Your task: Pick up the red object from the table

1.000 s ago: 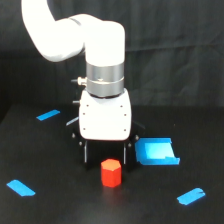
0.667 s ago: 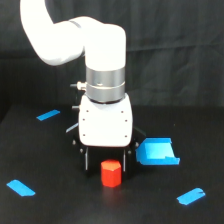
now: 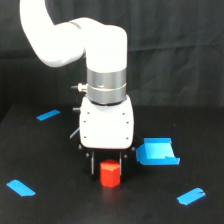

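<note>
One red object [image 3: 110,173], a small hexagonal block, stands upright on the table [image 3: 60,210], directly beneath the white wrist housing and near the front of the scene. The gripper [image 3: 109,170] straddles it: dark fingers [image 3: 92,164] show on either side of the block, spread apart with only the right one touching it, so the jaws read as parted.

Change noted: over the last second the arm has descended and moved toward the camera, so the housing now hangs just above the block's top, where a clear gap stood before. The block itself has not shifted. In my judgement the approach is complete and the closing squeeze is the step outstanding; nothing is lifted yet.

Count: one red block; three blue strips [image 3: 48,115] lying flat, well apart from each other; one larger blue patch [image 3: 157,152] just beside the gripper on the exterior view's right.
</note>
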